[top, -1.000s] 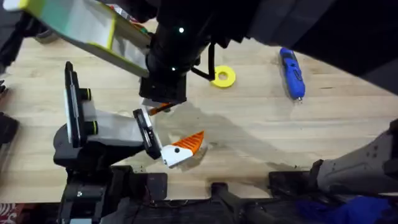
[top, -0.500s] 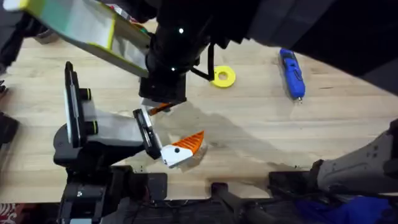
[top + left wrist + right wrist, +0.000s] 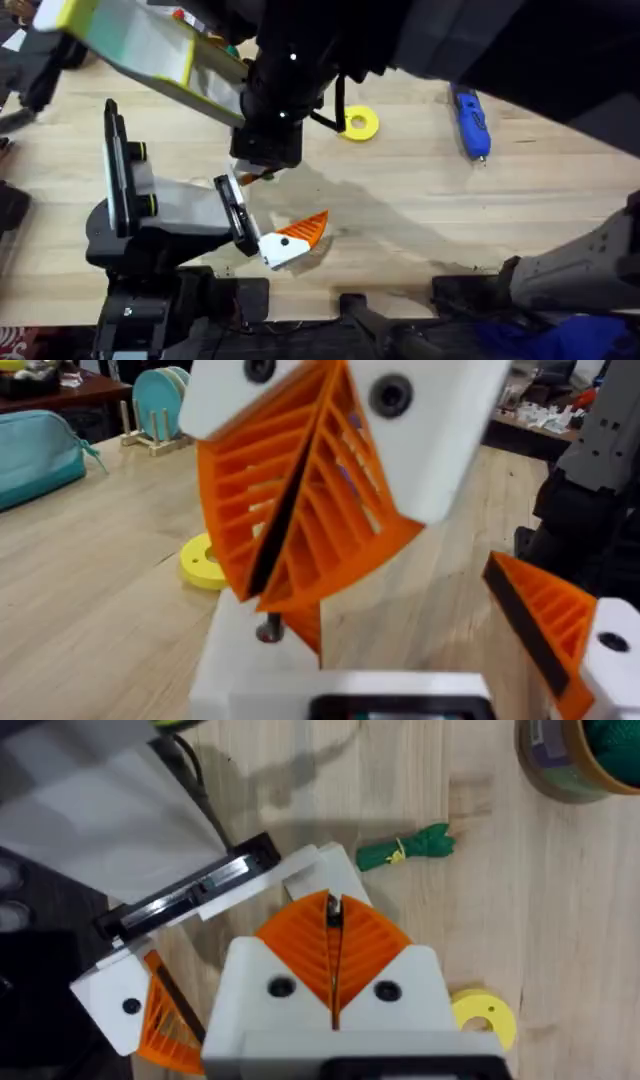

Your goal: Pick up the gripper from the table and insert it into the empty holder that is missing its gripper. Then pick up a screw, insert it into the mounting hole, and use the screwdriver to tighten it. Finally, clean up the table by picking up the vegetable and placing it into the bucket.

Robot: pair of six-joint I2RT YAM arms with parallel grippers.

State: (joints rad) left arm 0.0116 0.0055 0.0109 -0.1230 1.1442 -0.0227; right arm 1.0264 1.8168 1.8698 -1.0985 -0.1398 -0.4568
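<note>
My right gripper [image 3: 333,915] has white fingers and orange ribbed pads. It is shut on a small dark screw [image 3: 268,628] and hangs point-down over the white holder [image 3: 320,870] on my left arm's tip. An orange edge of the gripper piece [image 3: 305,628] shows on the holder just under the screw. My left gripper [image 3: 420,660] is open, its other orange-padded finger [image 3: 540,620] standing apart. The blue screwdriver [image 3: 470,120] lies at the far right. The green vegetable [image 3: 405,848] lies beyond the holder, near the mustard bucket [image 3: 575,765].
A yellow ring [image 3: 360,124] lies just past my right gripper. A blurred yellow-and-grey bar [image 3: 140,45] crosses the far left of the overhead view. A teal pouch [image 3: 40,450] and a plate rack [image 3: 160,405] stand well off. Bare wood [image 3: 450,220] spreads at the right.
My right arm has shifted slightly toward the near side and to the right with the screw still in it. The left arm, the screwdriver and the ring have not moved.
</note>
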